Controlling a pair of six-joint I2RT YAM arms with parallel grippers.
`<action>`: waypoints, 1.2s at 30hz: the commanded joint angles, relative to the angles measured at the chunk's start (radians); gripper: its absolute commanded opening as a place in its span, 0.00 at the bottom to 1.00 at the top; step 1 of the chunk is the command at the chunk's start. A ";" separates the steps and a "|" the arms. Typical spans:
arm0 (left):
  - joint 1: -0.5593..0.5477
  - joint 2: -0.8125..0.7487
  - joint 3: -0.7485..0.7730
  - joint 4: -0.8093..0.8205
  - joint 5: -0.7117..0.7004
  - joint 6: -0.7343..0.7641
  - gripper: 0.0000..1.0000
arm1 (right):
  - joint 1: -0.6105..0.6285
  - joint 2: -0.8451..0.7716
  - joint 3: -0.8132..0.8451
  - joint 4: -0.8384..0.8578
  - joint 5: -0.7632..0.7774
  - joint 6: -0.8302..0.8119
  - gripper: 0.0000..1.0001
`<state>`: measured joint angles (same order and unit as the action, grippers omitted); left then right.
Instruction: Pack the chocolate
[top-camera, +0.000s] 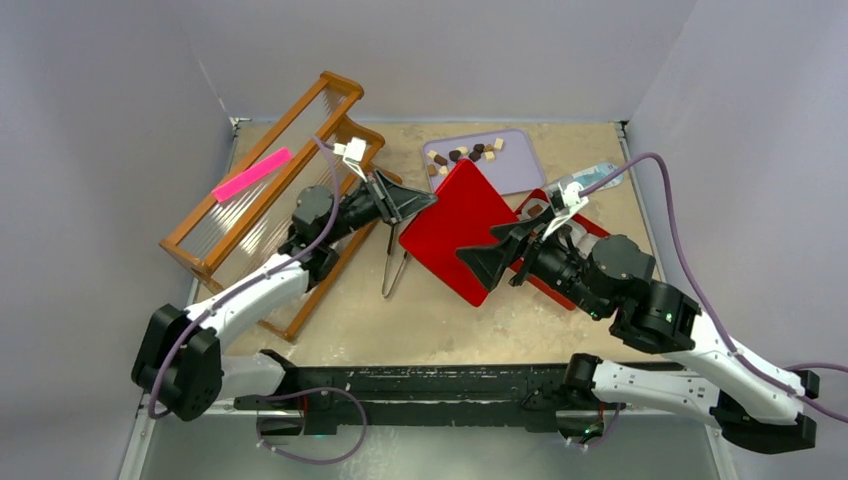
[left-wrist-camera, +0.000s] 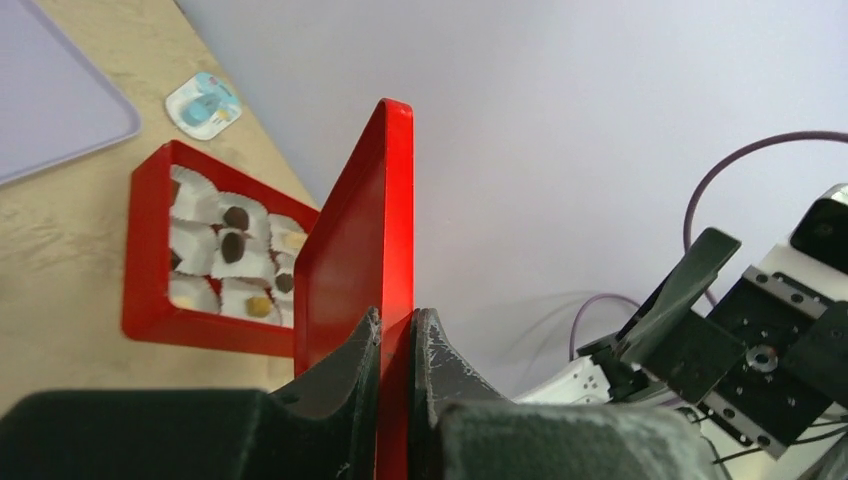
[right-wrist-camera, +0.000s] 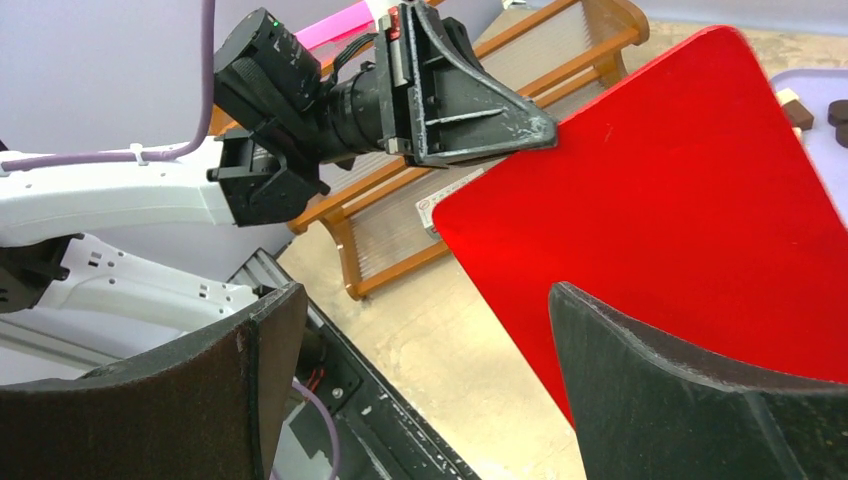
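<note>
Loose chocolate pieces, dark brown, mid-brown and cream, lie on a lilac tray at the back. More chocolate sits in white paper cups inside an open red box. My left gripper is shut on the edge of the flat red lid and holds it tilted above the table, to the left of the box. My right gripper stands wide open at the lid's near edge, with nothing between its fingers.
A wooden rack with a pink strip on it lies at the left. Metal tongs rest on the table under the left gripper. A small blue-and-white packet lies by the right wall behind the box.
</note>
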<state>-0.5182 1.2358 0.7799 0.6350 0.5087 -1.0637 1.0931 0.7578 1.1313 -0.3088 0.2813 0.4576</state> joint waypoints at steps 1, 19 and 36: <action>-0.075 0.067 0.089 0.194 -0.127 -0.127 0.00 | 0.002 -0.011 0.025 0.045 0.048 0.021 0.91; -0.243 0.622 0.369 0.509 -0.266 -0.350 0.00 | 0.002 0.007 0.077 -0.026 0.062 0.018 0.91; -0.241 0.560 0.358 0.302 -0.206 -0.075 0.00 | -0.251 0.205 0.188 -0.291 0.432 0.094 0.99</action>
<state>-0.7547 1.9011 1.1259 1.0435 0.2745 -1.3342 0.9798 0.9661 1.2781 -0.5373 0.7631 0.5190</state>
